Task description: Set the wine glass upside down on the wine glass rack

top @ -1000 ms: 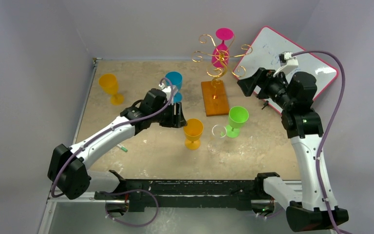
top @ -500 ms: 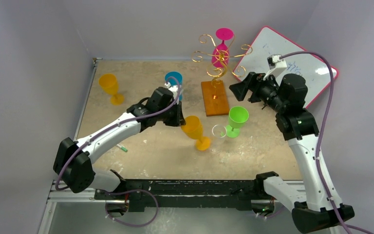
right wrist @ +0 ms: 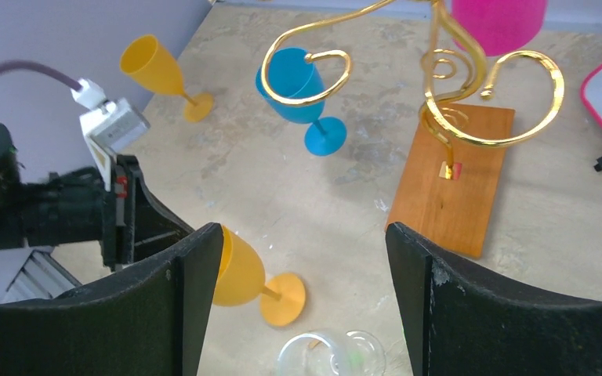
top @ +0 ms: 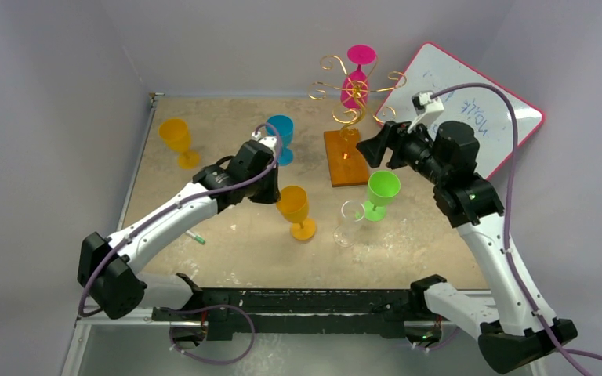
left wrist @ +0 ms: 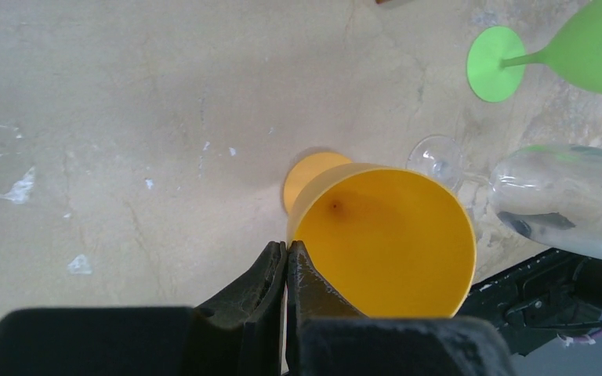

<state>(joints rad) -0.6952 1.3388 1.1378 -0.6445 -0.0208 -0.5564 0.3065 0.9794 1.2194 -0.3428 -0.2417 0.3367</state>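
One orange wine glass (top: pixel 291 204) is now tilting, probably grasped for lifting, left gripper (left wrist: pixel 285 257) pinching its rim; right gripper (right wrist: pixel 298 235) spread.

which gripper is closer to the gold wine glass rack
right. the right gripper hovers open just right of the wine glass rack; the left gripper is farther off to its near left, shut on the rim of an orange wine glass

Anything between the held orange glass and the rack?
Nothing visible: only bare table between the orange glass, pinched at the rim by the left gripper, and the wine glass rack. The open right gripper hangs by the rack's right side.
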